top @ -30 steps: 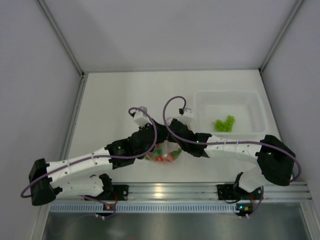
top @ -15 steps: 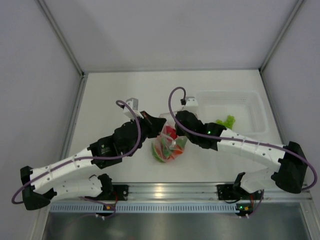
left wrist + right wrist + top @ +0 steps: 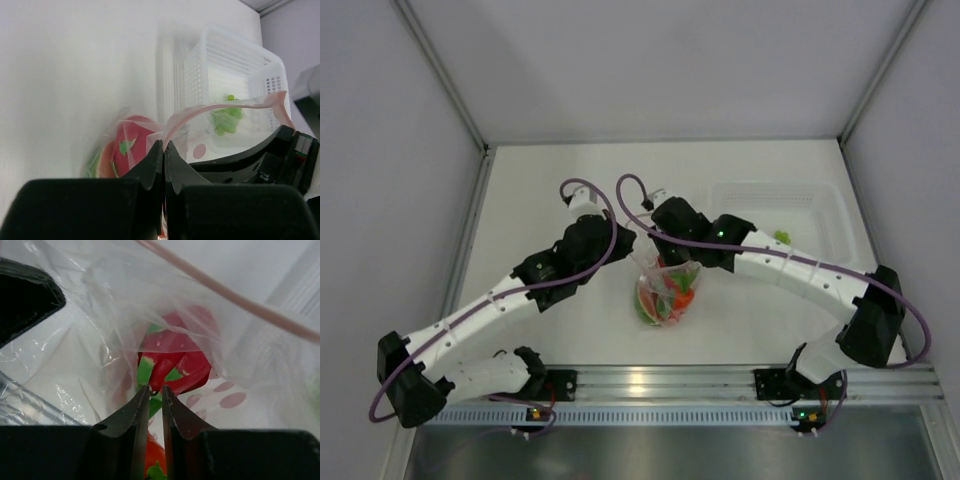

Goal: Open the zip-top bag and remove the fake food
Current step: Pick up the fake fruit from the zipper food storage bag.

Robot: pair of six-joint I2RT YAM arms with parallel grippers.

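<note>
Left gripper (image 3: 164,146), fingers pressed together on one lip of the zip-top bag (image 3: 667,295), which stands open at mid-counter (image 3: 550,180) holding the fake food (image 3: 172,347), right gripper (image 3: 156,388) fingers nearly closed inside the bag's mouth, white basket (image 3: 825,205) rightmost.

Fake food (image 3: 670,300) in zip-top bag (image 3: 656,270), mid table (image 3: 560,170); basket (image 3: 770,187) behind, to R

2 white arms w/ black joints.
Left arm (image 3: 485,310) & right arm (image 3: 800,278): white links, black motor housings, purple cables (image 3: 616,232) looped along; black tapered pincer fingers (image 3: 150,165).
</note>
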